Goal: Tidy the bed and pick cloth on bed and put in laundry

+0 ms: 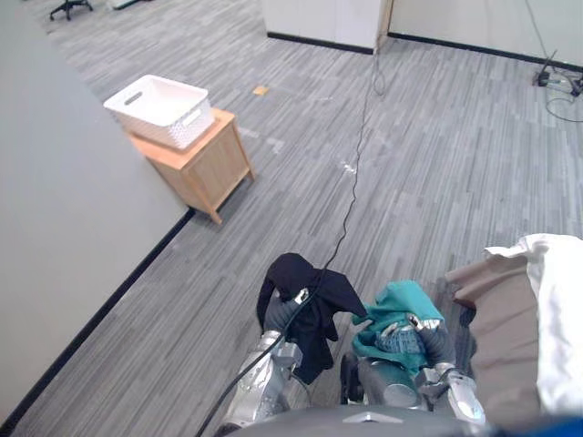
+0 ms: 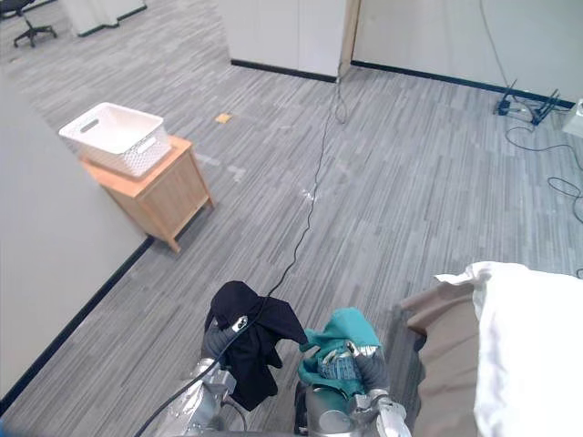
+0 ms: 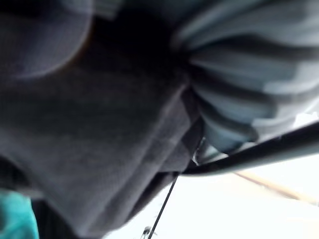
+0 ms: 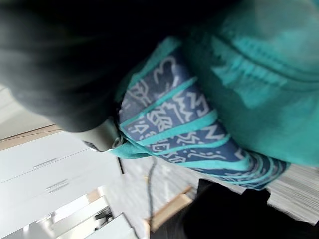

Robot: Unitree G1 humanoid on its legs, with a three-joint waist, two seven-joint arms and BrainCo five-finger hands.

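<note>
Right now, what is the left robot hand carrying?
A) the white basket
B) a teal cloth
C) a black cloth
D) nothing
C: the black cloth hangs draped over the left robot hand, while the teal cloth is bunched in the right robot hand.

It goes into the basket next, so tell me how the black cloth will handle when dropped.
The black cloth hangs in limp folds over the left hand, so it is probably floppy and will crumple on landing. It looks thin, so it is likely light. Its trailing end may snag on the rim of the white basket.
</note>
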